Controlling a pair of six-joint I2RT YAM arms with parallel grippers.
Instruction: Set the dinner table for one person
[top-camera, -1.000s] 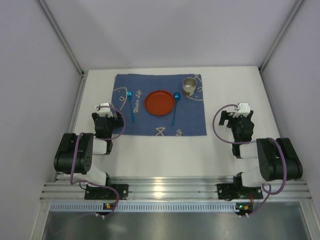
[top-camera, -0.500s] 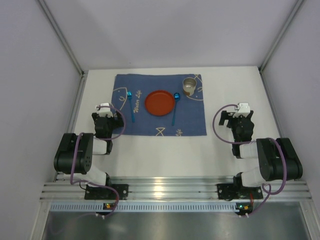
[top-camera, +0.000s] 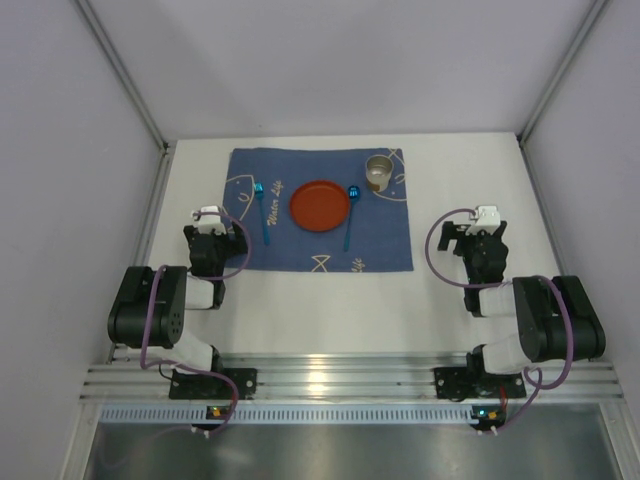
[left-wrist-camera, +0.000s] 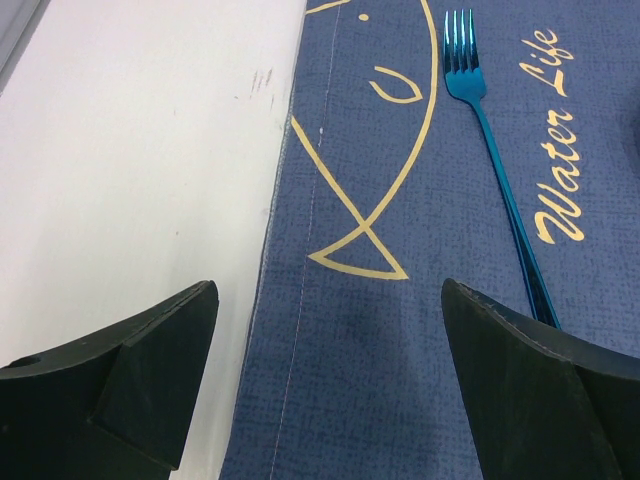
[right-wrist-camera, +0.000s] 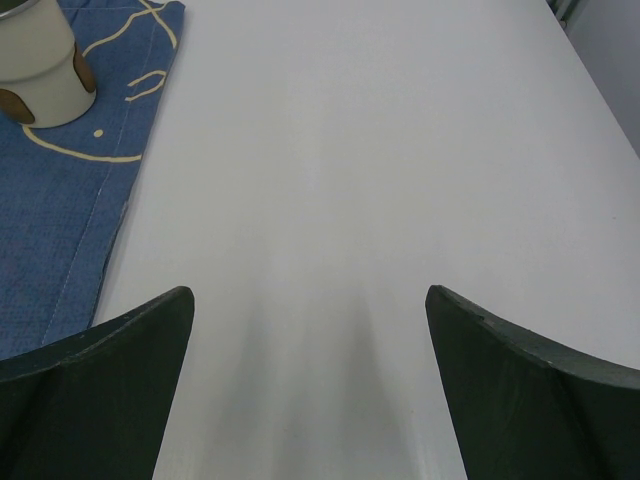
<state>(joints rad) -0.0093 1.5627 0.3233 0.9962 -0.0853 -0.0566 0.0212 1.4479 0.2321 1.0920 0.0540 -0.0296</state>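
The dinner table (top-camera: 450, 300) is a plain white matte rectangle that fills the floor of the enclosure, from the ribbed aluminium rail at its near edge to the walls at its far edge and sides. A dark blue woven mat (top-camera: 385, 245) with pale yellow line drawings and script lies flat toward the far edge, slightly left of centre.

In the middle of the mat sits a round, flat red plate (top-camera: 320, 204). Just left of it lies a slim fork (left-wrist-camera: 490, 130) of shiny blue metal, its four tines pointing to the far edge. Just right of the plate lies a matching blue spoon (top-camera: 350, 215), its rounded head also toward the far edge. A pale cylindrical cup (right-wrist-camera: 35, 60) stands upright at the mat's far right corner.

The left gripper (left-wrist-camera: 328, 300) hangs over the mat's left edge, its dark wedge-shaped fingers spread wide with nothing between them. The right gripper (right-wrist-camera: 308, 300) hangs over bare tabletop beside the mat's right edge, its fingers likewise spread and empty.
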